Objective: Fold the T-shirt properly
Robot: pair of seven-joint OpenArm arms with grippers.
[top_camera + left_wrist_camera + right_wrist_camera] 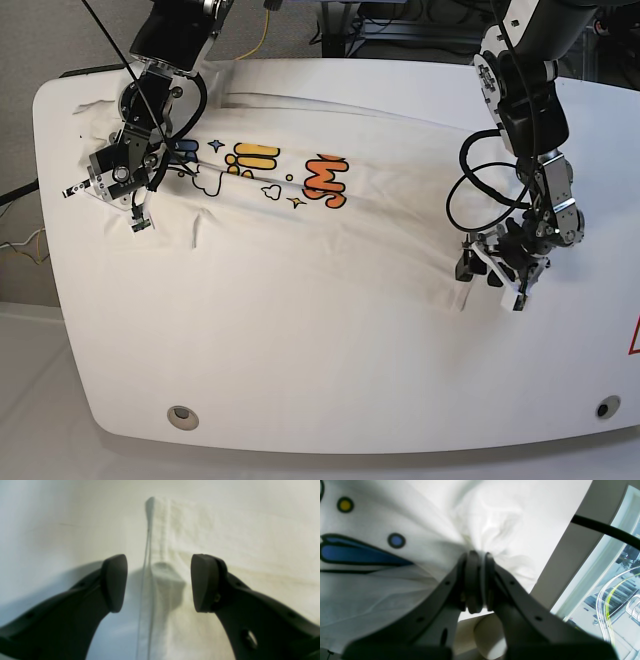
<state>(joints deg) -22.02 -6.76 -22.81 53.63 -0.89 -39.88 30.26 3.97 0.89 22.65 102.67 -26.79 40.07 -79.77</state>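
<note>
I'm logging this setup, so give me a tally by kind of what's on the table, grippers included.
T-shirt: 1
Grippers: 2, the left gripper open over the shirt's edge, the right gripper shut on bunched cloth
Table: 1
Total: 4

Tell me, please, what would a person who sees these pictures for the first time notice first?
First the T-shirt, white with colourful print, spread wide across the white table. Next the right hand, at the left of the base view, shut on a bunched fold of the cloth. At the other side, the left hand hangs open over the shirt's hem.
</note>
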